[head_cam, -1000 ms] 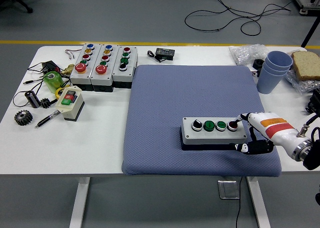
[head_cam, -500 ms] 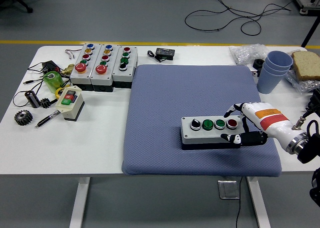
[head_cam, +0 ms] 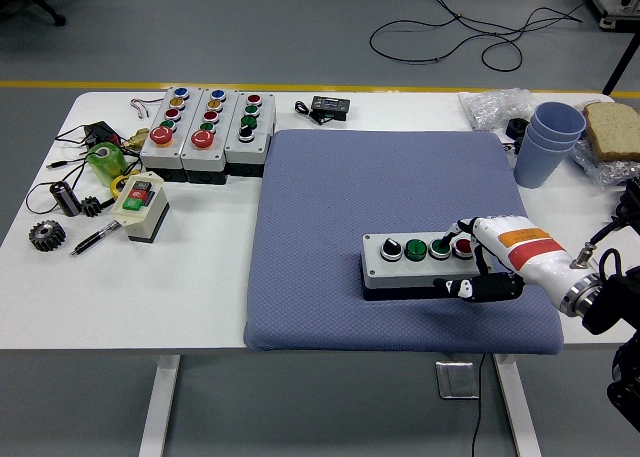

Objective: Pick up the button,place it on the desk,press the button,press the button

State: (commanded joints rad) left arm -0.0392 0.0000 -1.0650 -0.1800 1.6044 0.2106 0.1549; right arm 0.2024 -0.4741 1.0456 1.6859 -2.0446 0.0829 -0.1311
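Observation:
A grey button box [head_cam: 400, 268] lies on the blue mat [head_cam: 380, 177], low and right of its middle. Its top carries a black selector knob [head_cam: 390, 248], two green buttons [head_cam: 415, 248] and a red button [head_cam: 463, 245] at the right end. My right hand [head_cam: 458, 261], white with an orange stripe, reaches in from the right over that end. Its fingertips [head_cam: 457, 229] hover at the red button and the green one beside it; whether they touch is unclear. The black thumb lies along the box's front side. The hand holds nothing.
Three more button boxes [head_cam: 205, 122] stand at the back left, with a small green-and-red switch box [head_cam: 140, 205], a gear [head_cam: 46, 236], a pen and cables near them. Stacked blue cups [head_cam: 550, 137] and bagged bread [head_cam: 612, 132] are at the back right.
My right hand lifted off the red button, then slid left along the box, so its fingertips now reach toward the neighbouring green button. The box has stayed in place.

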